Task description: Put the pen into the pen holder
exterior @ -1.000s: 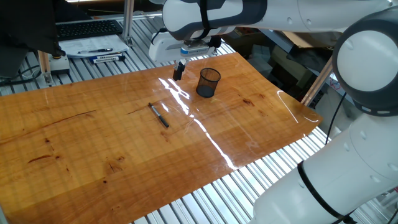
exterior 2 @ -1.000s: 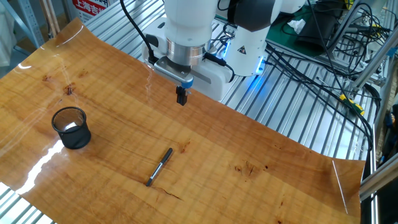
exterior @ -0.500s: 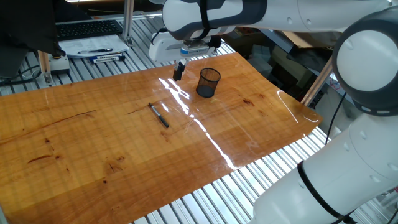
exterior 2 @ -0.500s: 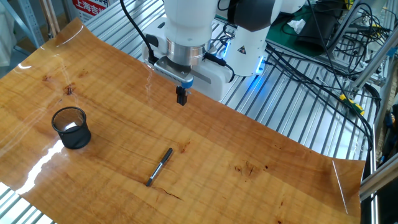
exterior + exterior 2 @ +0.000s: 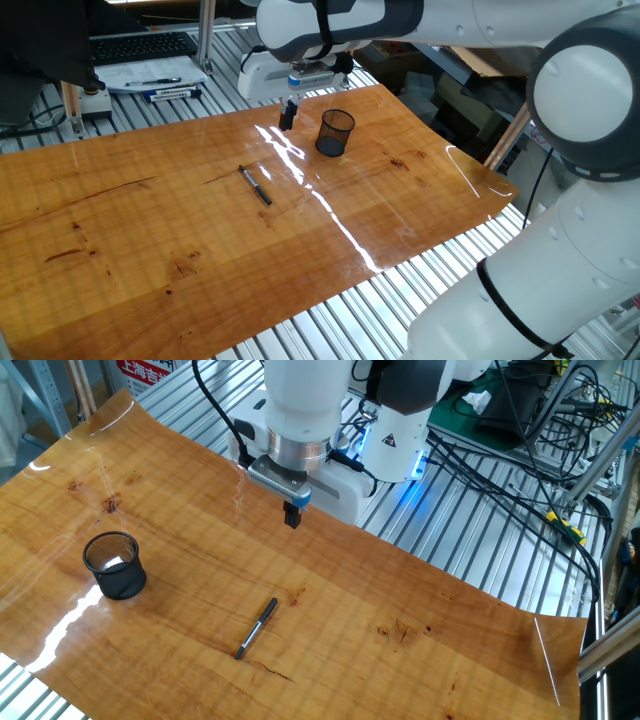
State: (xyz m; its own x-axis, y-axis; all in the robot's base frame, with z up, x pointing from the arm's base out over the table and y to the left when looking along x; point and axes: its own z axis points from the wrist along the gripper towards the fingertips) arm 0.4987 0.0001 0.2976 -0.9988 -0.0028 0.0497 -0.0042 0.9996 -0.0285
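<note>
The pen lies flat on the table, slanted, touching nothing else. Seen from the other fixed view, the pen holder stands upright at about 10 o'clock from the pen, well apart from it. The gripper hangs above the table near its far edge, at roughly 12 o'clock from the pen, its fingers drawn close together and holding nothing. In one fixed view the gripper sits just beside the pen holder, at about its 9 o'clock.
</note>
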